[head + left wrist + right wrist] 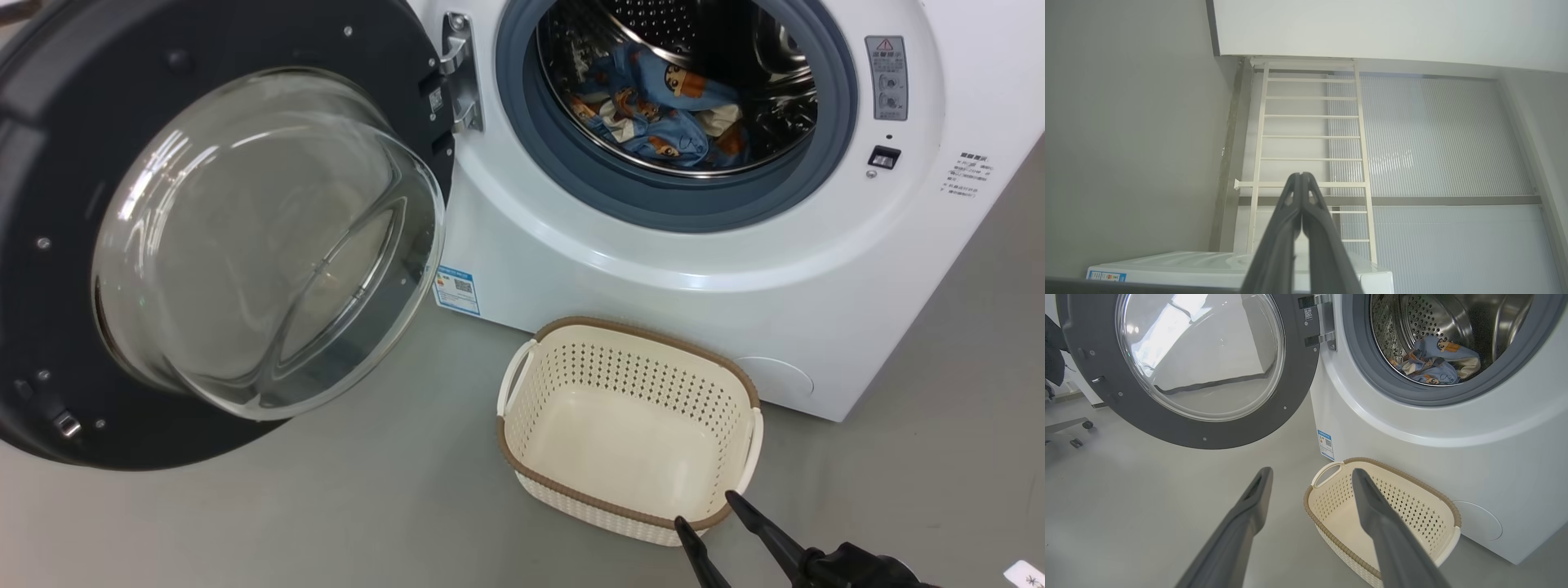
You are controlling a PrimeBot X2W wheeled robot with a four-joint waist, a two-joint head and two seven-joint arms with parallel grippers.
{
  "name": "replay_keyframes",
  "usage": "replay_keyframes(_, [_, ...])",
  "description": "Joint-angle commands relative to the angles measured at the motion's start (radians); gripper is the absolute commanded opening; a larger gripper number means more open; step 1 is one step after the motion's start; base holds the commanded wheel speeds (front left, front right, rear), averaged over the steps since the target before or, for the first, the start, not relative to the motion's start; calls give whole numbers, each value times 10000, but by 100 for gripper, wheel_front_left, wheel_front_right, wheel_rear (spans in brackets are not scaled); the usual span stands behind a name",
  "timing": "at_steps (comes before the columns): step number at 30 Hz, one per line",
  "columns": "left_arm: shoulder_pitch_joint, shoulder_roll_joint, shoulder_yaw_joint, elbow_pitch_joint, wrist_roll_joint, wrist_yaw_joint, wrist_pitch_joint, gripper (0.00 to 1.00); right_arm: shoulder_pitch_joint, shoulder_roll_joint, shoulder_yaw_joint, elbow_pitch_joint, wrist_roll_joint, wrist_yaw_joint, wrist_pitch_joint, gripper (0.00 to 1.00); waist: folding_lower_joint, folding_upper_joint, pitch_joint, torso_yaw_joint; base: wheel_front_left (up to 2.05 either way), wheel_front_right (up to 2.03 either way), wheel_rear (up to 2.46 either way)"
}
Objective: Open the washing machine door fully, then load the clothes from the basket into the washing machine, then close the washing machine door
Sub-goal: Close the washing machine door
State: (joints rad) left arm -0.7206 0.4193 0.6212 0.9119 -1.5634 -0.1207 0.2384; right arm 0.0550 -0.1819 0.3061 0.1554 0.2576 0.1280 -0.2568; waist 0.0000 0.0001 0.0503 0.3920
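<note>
Overhead: shows the door [57, 163] swung wide, the clothes [661, 122] lying inside the washing machine [735, 310], the basket [637, 367] bare just in front, the right gripper [704, 508] spread and empty at its near rim. Along the left wrist: shows the left gripper [1301, 175] pressed together, holding nothing, aimed at a white rack [1310, 136]. Along the right wrist: repeats the spread fingers [1249, 506] over the basket. Leaves seemingly only the closing; risks knocking the basket on a low sweep, or glancing off the door without latching it.

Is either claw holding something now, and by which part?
Nothing is held. The right claw is open and empty; the left claw is shut on nothing.
</note>
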Motion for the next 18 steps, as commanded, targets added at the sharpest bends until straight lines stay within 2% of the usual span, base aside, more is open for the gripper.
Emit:
replay_keyframes(1, [128,589,56,-280,-20,-98,216,0,55,-79,185,-255,51,27,-49,100,0,-1,-40,15,0,0,0])
replay_keyframes(10, [160,520,-156,-232,-34,-99,845,0,-55,-210,231,-321,11,27,-49,100,0,-1,157,-12,0,0,0])
replay_keyframes(18, [-94,736,13,-15,-257,-99,1147,0,-412,-280,202,-324,-82,27,-49,100,0,-1,769,-223,0,0,0])
